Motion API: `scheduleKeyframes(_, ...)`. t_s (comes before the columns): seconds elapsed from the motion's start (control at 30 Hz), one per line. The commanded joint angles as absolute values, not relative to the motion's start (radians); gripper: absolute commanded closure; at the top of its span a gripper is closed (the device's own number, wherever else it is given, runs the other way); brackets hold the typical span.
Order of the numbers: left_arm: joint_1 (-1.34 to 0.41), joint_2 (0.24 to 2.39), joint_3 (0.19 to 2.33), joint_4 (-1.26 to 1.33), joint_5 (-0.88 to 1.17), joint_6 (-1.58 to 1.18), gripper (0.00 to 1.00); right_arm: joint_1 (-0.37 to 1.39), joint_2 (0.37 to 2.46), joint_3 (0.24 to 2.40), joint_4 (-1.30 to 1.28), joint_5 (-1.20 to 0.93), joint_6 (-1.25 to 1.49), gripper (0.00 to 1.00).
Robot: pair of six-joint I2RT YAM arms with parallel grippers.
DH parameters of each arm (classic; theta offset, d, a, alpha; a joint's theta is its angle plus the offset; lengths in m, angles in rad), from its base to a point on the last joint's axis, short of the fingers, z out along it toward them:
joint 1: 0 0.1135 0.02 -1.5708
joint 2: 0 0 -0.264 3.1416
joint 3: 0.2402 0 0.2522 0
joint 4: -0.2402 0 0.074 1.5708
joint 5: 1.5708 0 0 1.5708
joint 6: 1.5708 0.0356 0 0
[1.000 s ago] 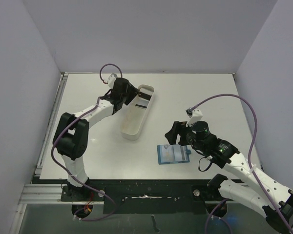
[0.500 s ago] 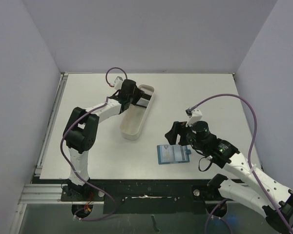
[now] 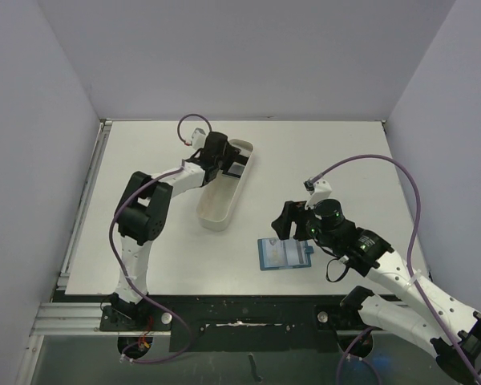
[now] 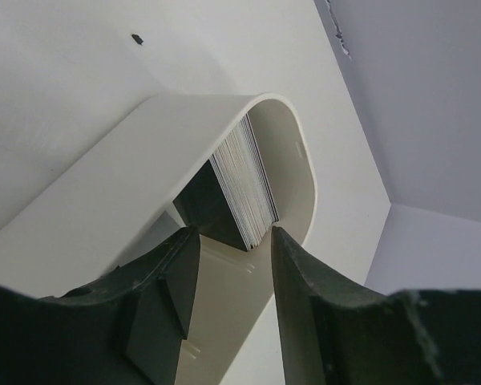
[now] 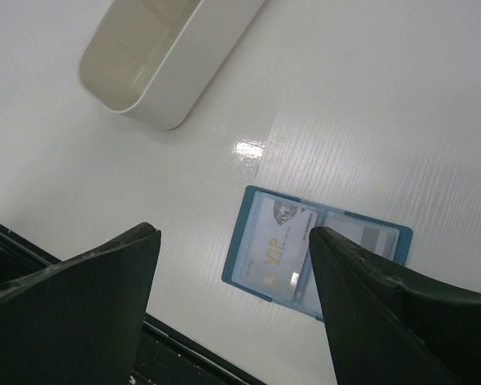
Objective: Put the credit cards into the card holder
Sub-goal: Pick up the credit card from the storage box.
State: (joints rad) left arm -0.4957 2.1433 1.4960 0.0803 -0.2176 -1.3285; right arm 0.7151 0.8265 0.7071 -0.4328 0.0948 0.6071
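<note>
Since the left gripper (image 4: 232, 241) is nose-down in the far end of the long white tray (image 4: 104, 200), jaws roughly half apart with a finger on each side of the stack of credit cards (image 4: 244, 180), the obvious worry is that it grabs the whole lot instead of one. I honestly can't tell if the pads are pressing on the stack or just sitting beside it.

The cards stand on edge, packed tight a little short of the rounded end wall. One dark card leans off the stack on the left finger's side. If the jaws close on that lean, I'd guess the thin cards fan out, or a few slip free on the way up and scatter. The tray also looks light, and nothing holds it down. A finger catching the wall could drag it or tip it.

Further out, the card holder (image 5: 317, 253) lies open and flat near the front edge of the table (image 3: 345, 160), well apart from the tray. The right gripper (image 5: 232, 234) hangs over it, spread wide and holding nothing. So the holder isn't pinned. Pushing a card edge into a clear pocket could just shove the whole wallet along. One pocket already has a VIP card (image 5: 276, 249) in it, so aiming there would jam. A card carried at an angle probably misses the slot too.
</note>
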Motion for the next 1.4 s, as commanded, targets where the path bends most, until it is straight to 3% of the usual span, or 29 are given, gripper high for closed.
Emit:
scheduleKeyframes(0.0,-0.489,2.169,1.550,0.146,-0.245,-1.356,0.62,0.723,0.825,0.773,-0.430,0.114,0.588,0.24)
scheduleKeyframes(0.5,-0.485,2.228,1.618,0.104,-0.250,-1.362,0.67,0.720,0.843,0.764,-0.414,0.117,0.582,0.23)
scheduleKeyframes(0.87,-0.519,2.204,1.675,-0.094,-0.422,-1.374,0.67,0.719,0.852,0.772,-0.429,0.121,0.569,0.23)
scheduleKeyframes(1.37,-0.591,2.239,1.733,-0.135,-0.520,-1.450,0.67,0.720,0.826,0.753,-0.433,0.115,0.580,0.23)
